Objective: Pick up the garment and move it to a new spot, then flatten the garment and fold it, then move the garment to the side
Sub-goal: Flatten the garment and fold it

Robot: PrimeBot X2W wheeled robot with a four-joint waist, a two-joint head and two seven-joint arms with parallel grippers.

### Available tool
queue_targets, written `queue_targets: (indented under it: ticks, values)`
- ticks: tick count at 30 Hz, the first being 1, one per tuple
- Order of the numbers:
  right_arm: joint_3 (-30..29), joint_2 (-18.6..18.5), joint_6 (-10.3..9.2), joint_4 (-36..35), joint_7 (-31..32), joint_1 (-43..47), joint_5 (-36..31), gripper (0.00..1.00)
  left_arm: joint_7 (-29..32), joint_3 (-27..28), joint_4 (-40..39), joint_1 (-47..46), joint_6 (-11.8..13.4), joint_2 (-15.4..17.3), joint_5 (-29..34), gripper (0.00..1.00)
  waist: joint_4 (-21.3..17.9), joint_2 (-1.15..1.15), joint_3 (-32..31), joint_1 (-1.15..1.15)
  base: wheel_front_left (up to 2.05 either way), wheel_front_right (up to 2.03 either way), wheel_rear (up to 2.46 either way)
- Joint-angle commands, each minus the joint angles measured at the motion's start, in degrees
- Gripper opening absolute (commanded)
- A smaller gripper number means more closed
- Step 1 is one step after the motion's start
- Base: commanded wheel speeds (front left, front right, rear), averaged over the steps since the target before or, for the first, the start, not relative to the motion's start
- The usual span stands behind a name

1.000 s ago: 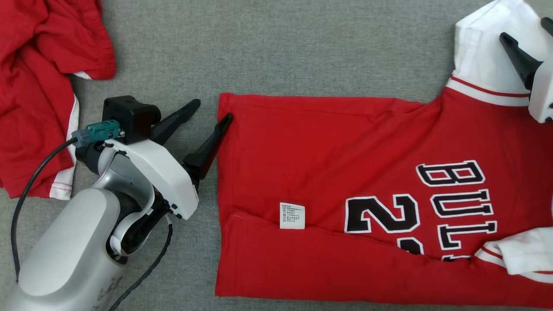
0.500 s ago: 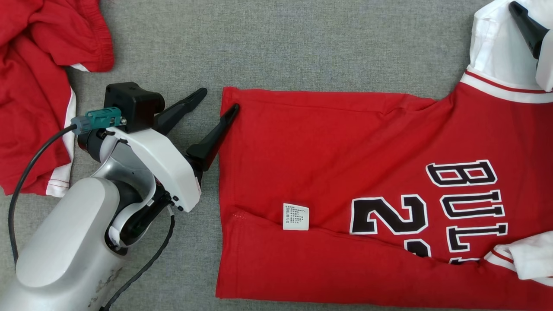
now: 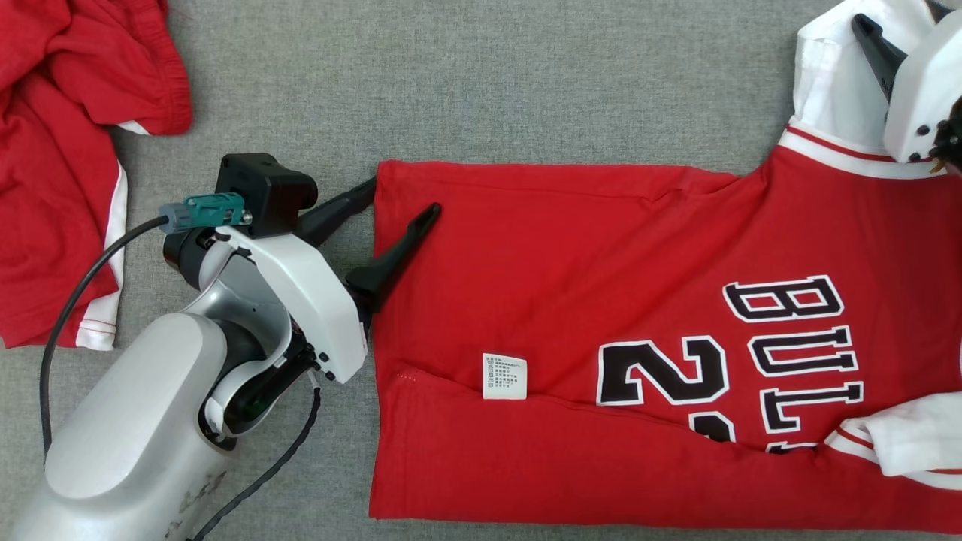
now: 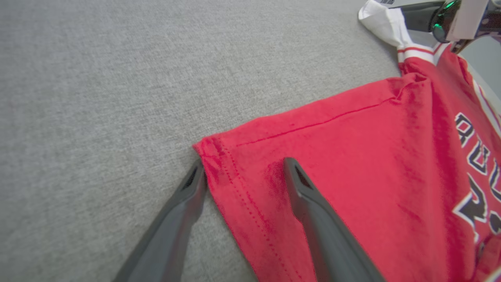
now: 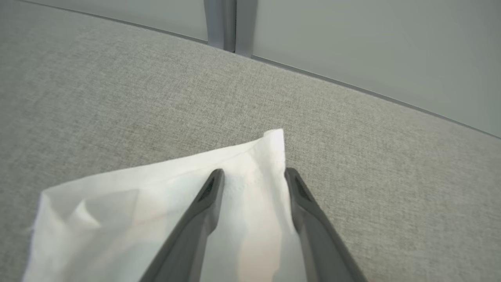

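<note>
Red basketball shirt (image 3: 571, 285) lies flat on the grey fabric surface (image 3: 488, 83). Left gripper (image 4: 243, 164), wide open, straddles its far-left hem corner; right gripper (image 5: 254, 172), fingers apart, is over the white sleeve (image 5: 156, 184), far right, gripping nothing

Free: bare grey worktop (image 3: 488, 75) beyond jersey (image 3: 564, 248); strip between jersey and second red garment (image 3: 52, 188). Obstructions: left forearm (image 3: 135, 443) across that strip's near end; wall panel (image 5: 352, 47) at far edge.
</note>
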Motion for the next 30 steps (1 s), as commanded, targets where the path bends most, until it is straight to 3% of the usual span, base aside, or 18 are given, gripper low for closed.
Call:
queue_targets:
  ticks: [1, 8, 18, 22, 30]
  values:
    - [0.74, 0.15, 0.02, 0.45, -1.41, 0.72, 0.49, 0.0, 0.55, -1.19, 1.1, 0.77, -0.41, -0.23, -0.57, 0.0, -0.32, 0.0, -0.52, 0.0, 0.0, 0.0, 0.0]
    - [2.25, -1.4, 0.01, -0.64, -7.88, 2.29, 4.79, 0.0, -1.43, -0.15, 1.57, 2.41, -0.3, 0.7, -1.11, 0.0, -2.15, 0.0, -5.21, 0.0, 0.0, 0.0, 0.0]
    - [-1.59, -8.14, 0.01, -13.49, -17.65, 17.37, 11.5, 0.0, -5.5, 1.65, -4.03, 10.6, 2.73, 2.89, -1.57, 0.0, -6.57, 0.0, -13.39, 0.0, 0.0, 0.0, 0.0]
    - [-5.6, -8.42, 0.01, -18.87, -19.75, 27.53, 12.52, 0.0, -6.82, 2.15, -7.36, 15.7, 4.73, 4.41, -1.37, 0.0, -8.57, 0.0, -16.61, 0.0, 0.0, 0.0, 0.0]
    - [-11.0, -3.21, 0.02, -24.32, -20.65, 45.08, 14.61, 0.0, -10.44, 3.4, -9.7, 25.52, 8.5, 4.88, -2.79, 0.0, -10.19, 0.0, -20.79, 0.0, 0.0, 0.0, 0.0]
